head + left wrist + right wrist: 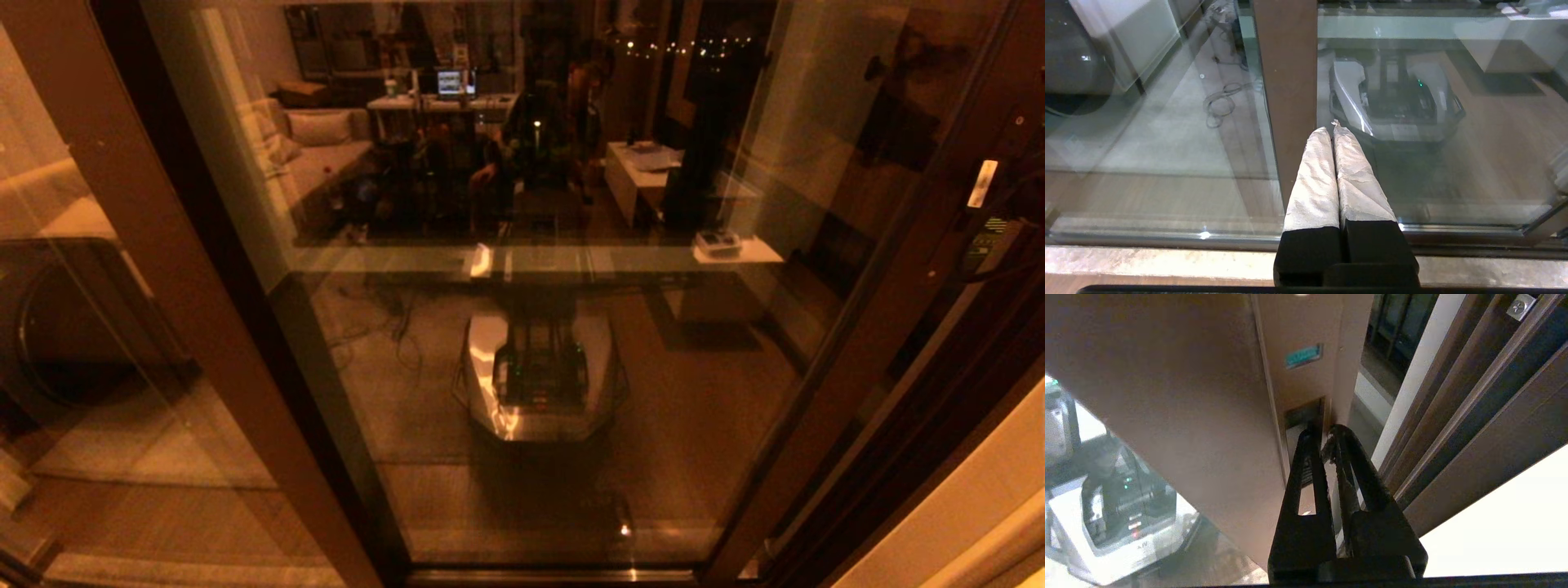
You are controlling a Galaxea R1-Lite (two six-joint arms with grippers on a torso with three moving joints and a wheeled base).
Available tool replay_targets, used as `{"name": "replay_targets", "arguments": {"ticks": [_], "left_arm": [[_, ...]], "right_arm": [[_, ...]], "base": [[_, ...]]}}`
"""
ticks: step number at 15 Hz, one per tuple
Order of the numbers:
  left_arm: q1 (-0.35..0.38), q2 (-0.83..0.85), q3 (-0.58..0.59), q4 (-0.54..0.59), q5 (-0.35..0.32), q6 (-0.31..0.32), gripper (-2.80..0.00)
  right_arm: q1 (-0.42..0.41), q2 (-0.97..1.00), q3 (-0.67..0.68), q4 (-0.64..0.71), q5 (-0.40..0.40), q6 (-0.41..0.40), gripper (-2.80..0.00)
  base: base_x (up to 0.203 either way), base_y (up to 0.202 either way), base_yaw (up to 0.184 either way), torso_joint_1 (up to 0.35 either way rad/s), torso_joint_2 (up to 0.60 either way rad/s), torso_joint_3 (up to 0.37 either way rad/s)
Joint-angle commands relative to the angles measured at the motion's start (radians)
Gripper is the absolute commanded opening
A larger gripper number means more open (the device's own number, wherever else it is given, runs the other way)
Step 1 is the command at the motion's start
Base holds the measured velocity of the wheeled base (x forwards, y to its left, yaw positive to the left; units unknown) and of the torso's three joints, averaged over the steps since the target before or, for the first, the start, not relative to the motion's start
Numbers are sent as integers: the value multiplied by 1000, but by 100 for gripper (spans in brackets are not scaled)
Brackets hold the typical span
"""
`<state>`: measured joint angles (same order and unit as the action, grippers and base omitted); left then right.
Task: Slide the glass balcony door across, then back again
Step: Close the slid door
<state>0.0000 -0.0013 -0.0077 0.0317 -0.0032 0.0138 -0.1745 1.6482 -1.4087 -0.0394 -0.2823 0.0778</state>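
Because the recessed handle slot (1306,412) gives purchase on the glass balcony door (531,327), I keep the right gripper (1327,435) nearly closed at it, gripping nothing; the left gripper (1333,128) idles, fingers together.

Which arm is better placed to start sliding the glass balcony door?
Right. The right claw has its tips at the door's recessed handle slot, while the left claw sits shut, low by the plain brown post.

Head view dim, amber-tinted; glass balcony door (539,327) mirrors lit room, string lights near its top, small glare spot at its foot. Wrist views brighter, clearer; pale wall beside door frame overexposed.
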Motion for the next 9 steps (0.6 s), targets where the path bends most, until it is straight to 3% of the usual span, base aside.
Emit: {"name": "replay_targets", "arguments": {"ticks": [1,9], "left_arm": [[0,-2,0,1,0,0,-280],[0,-3,0,1,-1,0,-280]], "right_arm": [[-3,27,-10,-4,0,0,-280],[-3,-50,48,-5,12,10,-280]], "base": [[0,0,0,0,0,0],[0,0,0,0,0,0]]}}
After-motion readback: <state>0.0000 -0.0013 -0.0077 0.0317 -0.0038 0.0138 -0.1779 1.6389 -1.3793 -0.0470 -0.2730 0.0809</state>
